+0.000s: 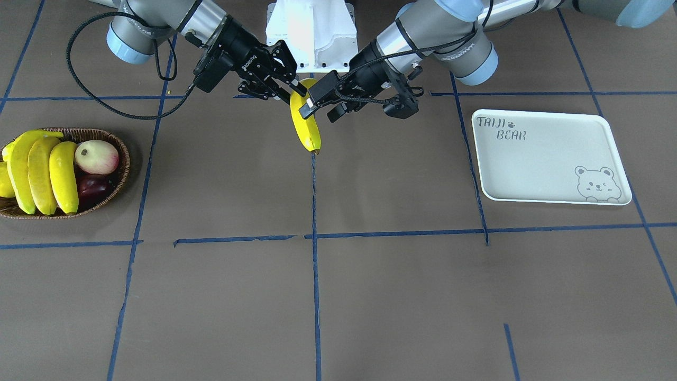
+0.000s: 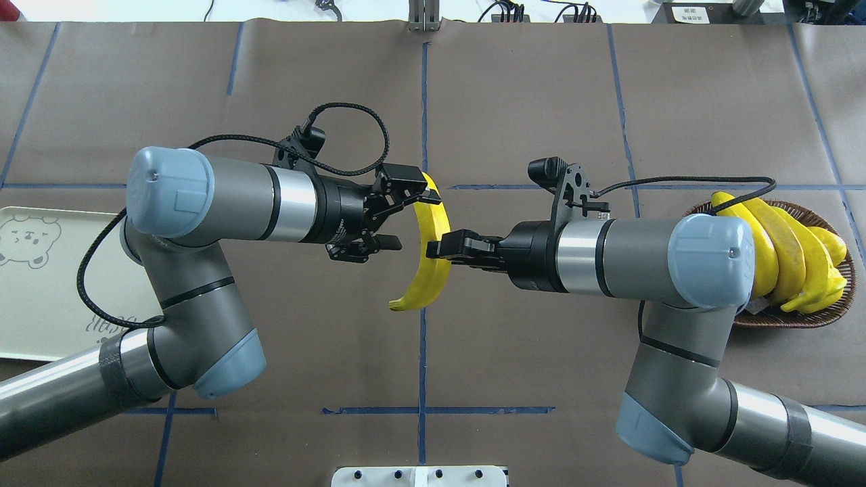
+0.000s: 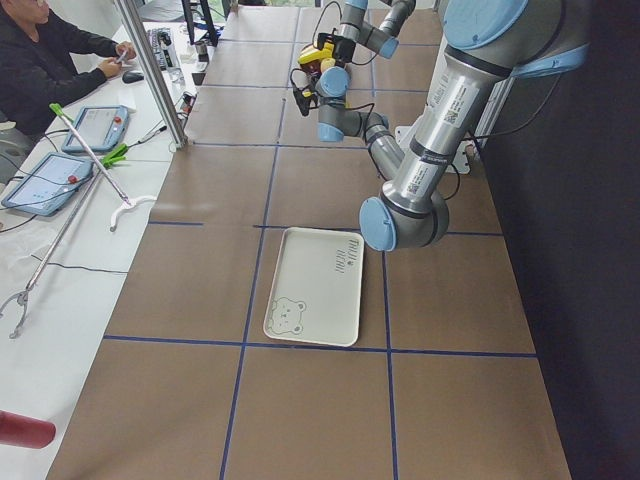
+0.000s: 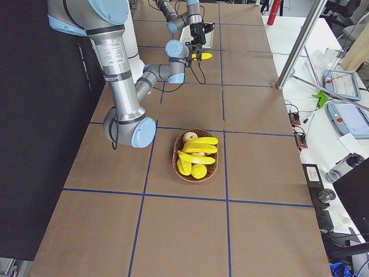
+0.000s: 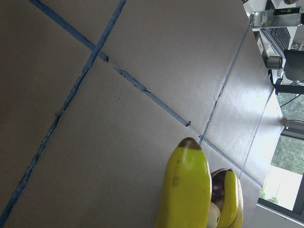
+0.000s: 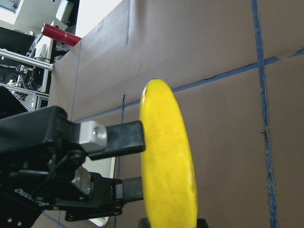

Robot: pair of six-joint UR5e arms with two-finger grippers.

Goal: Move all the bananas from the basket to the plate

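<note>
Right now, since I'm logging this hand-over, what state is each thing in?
Right claw: shut on the banana, held in the air.
Left claw: open beside that banana.
Basket: holds three bananas and other fruit.
Plate: empty.

Yellow banana (image 2: 436, 270), white plate (image 1: 545, 159), brown basket (image 1: 125, 159)

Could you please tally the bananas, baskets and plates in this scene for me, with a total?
bananas: 4
basket: 1
plate: 1
Total: 6
</note>
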